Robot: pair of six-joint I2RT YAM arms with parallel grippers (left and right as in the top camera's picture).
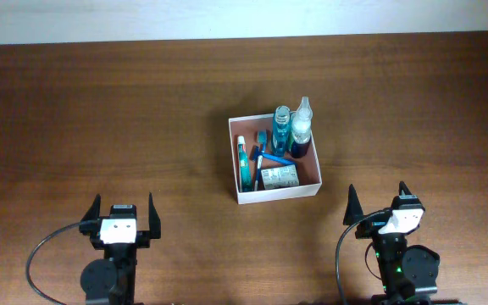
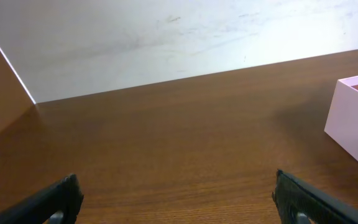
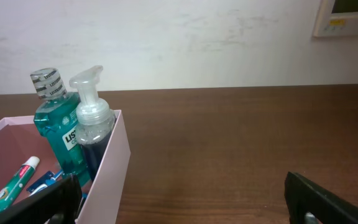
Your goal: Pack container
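Overhead view puts the container slightly right of the table's middle. It is well apart from the left end effector and right end effector by the near edge, each with fingers spread apart and gripping nothing, and the print on the packet inside is too small to read. Only the right wrist view gives legible letters, "LIS" on the teal bottle standing just beside a pump bottle, while the left wrist view catches just one pale container wall.

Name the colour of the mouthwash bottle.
Teal; the mouthwash bottle shows best in the right wrist view.
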